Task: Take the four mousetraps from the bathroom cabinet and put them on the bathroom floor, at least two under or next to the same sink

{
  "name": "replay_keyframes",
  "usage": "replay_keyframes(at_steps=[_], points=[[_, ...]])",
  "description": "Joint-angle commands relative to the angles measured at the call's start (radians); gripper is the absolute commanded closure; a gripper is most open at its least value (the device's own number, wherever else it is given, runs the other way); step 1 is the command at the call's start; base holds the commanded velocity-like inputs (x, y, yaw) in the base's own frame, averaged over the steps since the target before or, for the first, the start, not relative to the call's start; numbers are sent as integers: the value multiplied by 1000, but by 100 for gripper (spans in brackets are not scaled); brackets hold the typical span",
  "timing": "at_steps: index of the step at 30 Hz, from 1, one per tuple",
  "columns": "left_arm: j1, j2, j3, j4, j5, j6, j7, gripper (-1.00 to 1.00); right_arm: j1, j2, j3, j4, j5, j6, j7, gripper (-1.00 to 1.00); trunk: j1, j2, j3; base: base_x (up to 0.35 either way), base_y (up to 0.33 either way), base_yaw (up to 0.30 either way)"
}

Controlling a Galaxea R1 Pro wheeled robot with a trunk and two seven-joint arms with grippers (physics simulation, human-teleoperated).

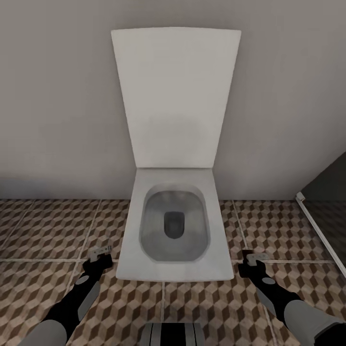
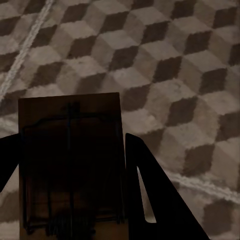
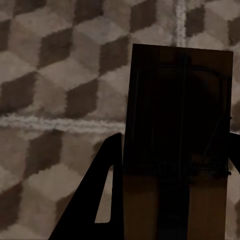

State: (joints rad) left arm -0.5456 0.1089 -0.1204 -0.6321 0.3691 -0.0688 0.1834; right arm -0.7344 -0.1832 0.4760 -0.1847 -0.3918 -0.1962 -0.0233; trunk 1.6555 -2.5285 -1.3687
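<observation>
In the left wrist view a tan-brown mousetrap (image 2: 70, 165) with dark wire sits between the dark fingers (image 2: 150, 200) of my left gripper (image 1: 99, 254), which is shut on it. Another mousetrap (image 3: 177, 135) is held the same way in the right wrist view, with my right gripper (image 1: 254, 260) shut on it and one finger (image 3: 100, 200) beside the board. Both grippers hang low over the cube-patterned bathroom floor (image 1: 43, 230), one on each side of the toilet. The cabinet, the sink and the other mousetraps are out of view.
A white toilet (image 1: 175, 226) with its lid raised stands straight ahead against the grey wall (image 1: 53, 120). A dark panel with a white edge (image 1: 317, 226) runs along the right. Patterned tiles lie open to the left and in front.
</observation>
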Motion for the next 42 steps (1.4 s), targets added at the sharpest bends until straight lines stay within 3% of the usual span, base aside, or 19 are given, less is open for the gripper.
replay_keyframes(at_steps=[1,5,14,26,33,42], points=[[0,2,-9,0,7,-5,10,100,0,-1,8,0,-11,-3,3,100,0,0,-1,0,0,0],[0,2,-8,0,7,-7,11,100,0,-1,7,-1,-12,-3,2,100,0,0,-1,0,0,0],[0,5,-7,0,4,-8,21,100,0,-1,7,0,-12,-3,2,100,4,-2,-35,0,0,0],[0,4,-8,0,5,-8,19,100,0,-1,7,0,-12,-3,2,100,4,-2,-35,0,0,0],[0,7,-8,0,5,-8,16,100,0,-1,7,0,-12,-3,2,100,7,-4,-62,0,0,0],[0,3,-8,0,5,-8,16,100,0,-1,7,1,-13,-3,2,100,7,-4,-62,0,0,0]])
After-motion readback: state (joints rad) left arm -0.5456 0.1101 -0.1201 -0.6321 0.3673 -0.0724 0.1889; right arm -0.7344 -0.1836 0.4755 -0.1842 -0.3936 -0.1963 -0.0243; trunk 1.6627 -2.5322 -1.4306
